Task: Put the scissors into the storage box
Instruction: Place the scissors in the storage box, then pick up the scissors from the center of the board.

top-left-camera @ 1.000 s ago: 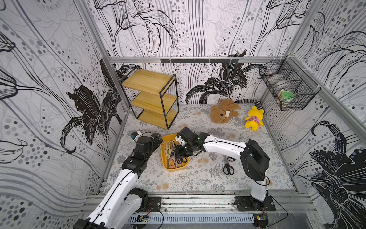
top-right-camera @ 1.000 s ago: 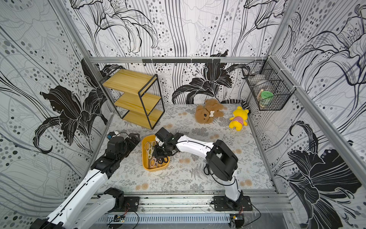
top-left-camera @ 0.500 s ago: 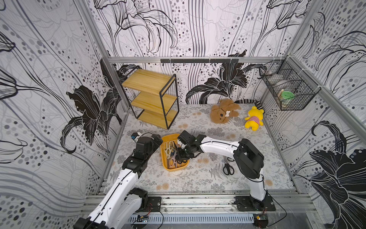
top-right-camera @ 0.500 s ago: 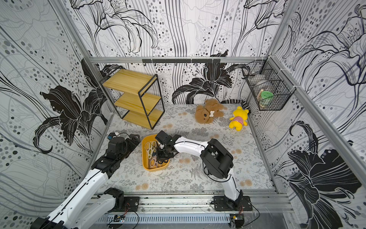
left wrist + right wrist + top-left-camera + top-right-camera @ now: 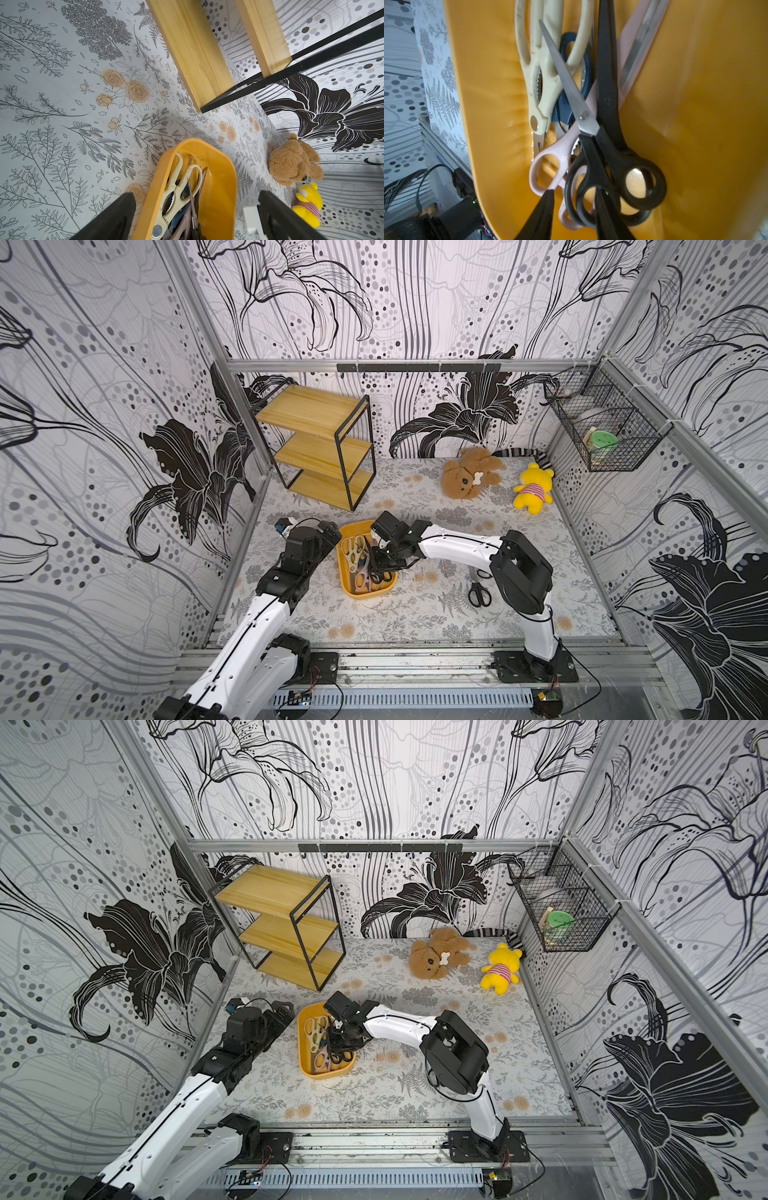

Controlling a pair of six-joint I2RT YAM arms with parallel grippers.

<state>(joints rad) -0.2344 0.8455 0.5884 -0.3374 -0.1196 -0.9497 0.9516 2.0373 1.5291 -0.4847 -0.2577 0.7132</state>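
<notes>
The step in hand looks like the release of a black pair (image 5: 589, 149) into the box (image 5: 368, 594). The right gripper (image 5: 574, 193) hangs low over the near end of the box, its jaws partly parted around one handle loop with a gap showing on one side, so it seems to grip nothing. That pair lies on top of the heap, across the pink pair (image 5: 550, 153) and beside the shears (image 5: 542, 83). To finish cleanly, the jaws should spread wider first, then rise straight up. One finger (image 5: 608, 218) crosses the loop, and I cannot tell whether it is threaded through, so a sideways pull could drag the pair out. The left gripper (image 5: 196, 195) stands wide open and empty at the far end of the box. At least two pairs lie on the table, well apart from the box
</notes>
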